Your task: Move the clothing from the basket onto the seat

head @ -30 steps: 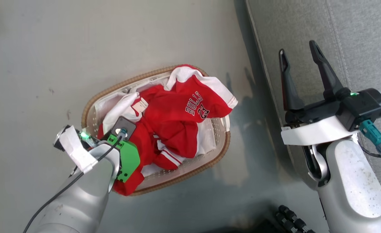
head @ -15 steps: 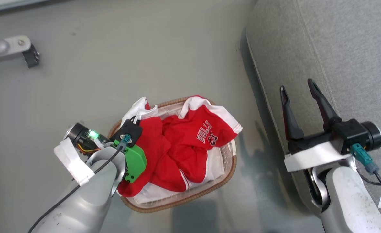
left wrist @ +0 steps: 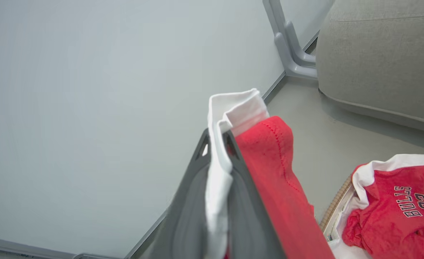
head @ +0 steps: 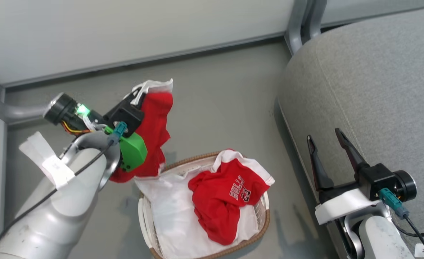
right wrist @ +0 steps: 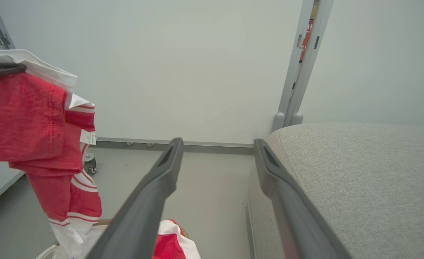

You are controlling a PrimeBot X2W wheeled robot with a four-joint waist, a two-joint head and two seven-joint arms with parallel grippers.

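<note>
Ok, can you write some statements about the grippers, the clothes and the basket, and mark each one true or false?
1. The left gripper is shut on a red garment. True.
2. The right gripper is shut. False: its fingers are apart and hold nothing.
3. The Bulls shirt lies on the seat. False: it lies in the basket.
4. The basket stands on the floor beside the seat. True.

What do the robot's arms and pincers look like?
The left arm and right arm are smooth silvery-grey. The left pincer and right pincer have two long dark pointed fingers each. Wrists carry teal cable plugs; the left has a green block.
</note>
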